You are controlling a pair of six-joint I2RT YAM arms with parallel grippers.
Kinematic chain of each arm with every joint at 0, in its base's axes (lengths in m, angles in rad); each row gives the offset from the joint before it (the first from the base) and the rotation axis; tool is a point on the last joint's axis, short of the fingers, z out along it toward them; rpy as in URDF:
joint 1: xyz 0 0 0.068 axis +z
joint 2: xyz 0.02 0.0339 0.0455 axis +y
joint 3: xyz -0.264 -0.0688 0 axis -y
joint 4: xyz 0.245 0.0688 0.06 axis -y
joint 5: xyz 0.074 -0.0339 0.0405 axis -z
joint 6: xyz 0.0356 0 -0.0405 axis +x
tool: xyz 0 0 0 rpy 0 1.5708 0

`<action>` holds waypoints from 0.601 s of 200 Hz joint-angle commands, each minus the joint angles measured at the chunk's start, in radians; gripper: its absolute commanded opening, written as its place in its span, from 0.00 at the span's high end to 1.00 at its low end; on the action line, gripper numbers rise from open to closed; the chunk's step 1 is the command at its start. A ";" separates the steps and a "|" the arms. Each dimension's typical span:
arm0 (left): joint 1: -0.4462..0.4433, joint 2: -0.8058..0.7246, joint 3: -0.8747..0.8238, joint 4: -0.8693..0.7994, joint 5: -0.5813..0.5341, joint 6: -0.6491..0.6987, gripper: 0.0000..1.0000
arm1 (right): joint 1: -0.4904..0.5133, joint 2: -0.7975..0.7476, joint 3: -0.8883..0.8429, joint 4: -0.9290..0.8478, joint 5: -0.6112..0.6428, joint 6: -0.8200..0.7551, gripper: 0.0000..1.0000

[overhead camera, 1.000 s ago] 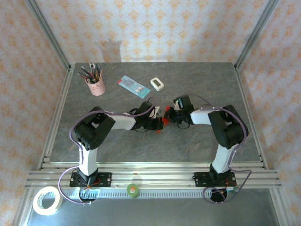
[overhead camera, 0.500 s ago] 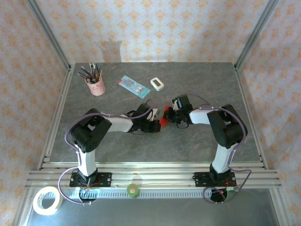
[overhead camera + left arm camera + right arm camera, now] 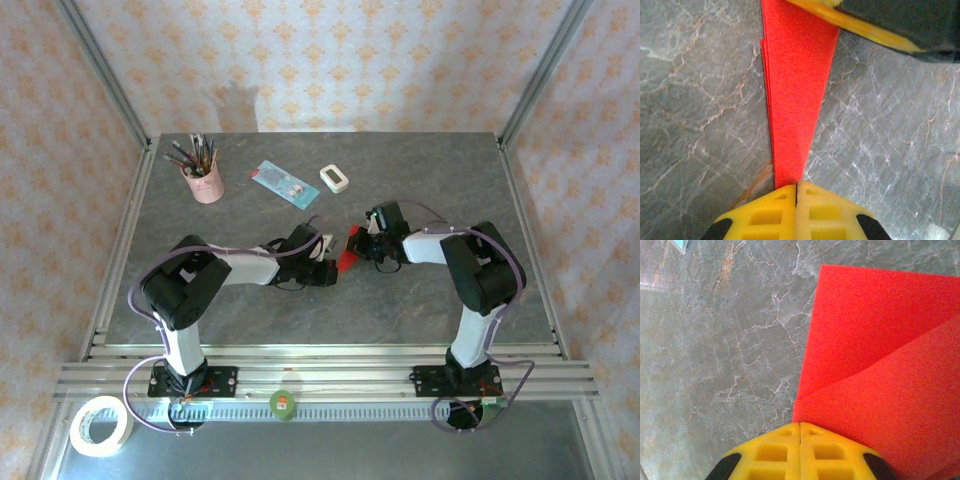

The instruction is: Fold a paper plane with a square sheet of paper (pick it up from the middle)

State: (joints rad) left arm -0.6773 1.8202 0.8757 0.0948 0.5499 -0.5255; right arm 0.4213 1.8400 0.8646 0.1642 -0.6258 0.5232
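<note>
The square sheet of paper (image 3: 347, 251), bright red and folded into layers, sits mid-table between my two grippers. In the left wrist view it is a narrow wedge (image 3: 796, 85) tapering down into my left gripper (image 3: 796, 189), whose yellow jaws are shut on its tip. The right gripper's yellow finger (image 3: 860, 27) crosses the wedge's wide end. In the right wrist view the paper (image 3: 880, 360) shows an overlapping flap, and my right gripper (image 3: 800, 427) is shut on its near corner. From above, the left gripper (image 3: 334, 267) and right gripper (image 3: 360, 240) are close together.
A pink cup of pens (image 3: 203, 181) stands back left. A light blue card (image 3: 283, 183) and a small white block (image 3: 335, 178) lie behind the grippers. A tape roll (image 3: 101, 425) and a green object (image 3: 283, 403) rest by the near rail.
The left arm's elbow has swung left and its gripper has slid slightly nearer. The right gripper has stayed almost still. More red paper now shows between them.
</note>
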 commanded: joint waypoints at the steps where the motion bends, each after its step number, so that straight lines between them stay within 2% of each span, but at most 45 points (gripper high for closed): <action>1: -0.023 -0.007 -0.061 -0.203 -0.033 0.009 1.00 | -0.004 0.073 -0.017 -0.111 0.116 -0.002 0.94; 72: -0.025 -0.053 -0.101 -0.218 -0.049 -0.008 1.00 | -0.003 0.072 -0.021 -0.109 0.111 -0.001 0.94; 91: 0.009 -0.117 -0.073 -0.192 -0.001 -0.031 1.00 | -0.001 0.064 -0.028 -0.106 0.103 0.000 0.94; 120: 0.057 -0.220 -0.012 -0.153 0.003 -0.040 1.00 | 0.009 0.040 -0.046 -0.086 0.075 0.009 0.94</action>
State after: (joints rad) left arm -0.6567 1.6886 0.8200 -0.0189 0.5385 -0.5484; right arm 0.4252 1.8427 0.8677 0.1661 -0.6292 0.5236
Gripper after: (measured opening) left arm 0.044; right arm 0.062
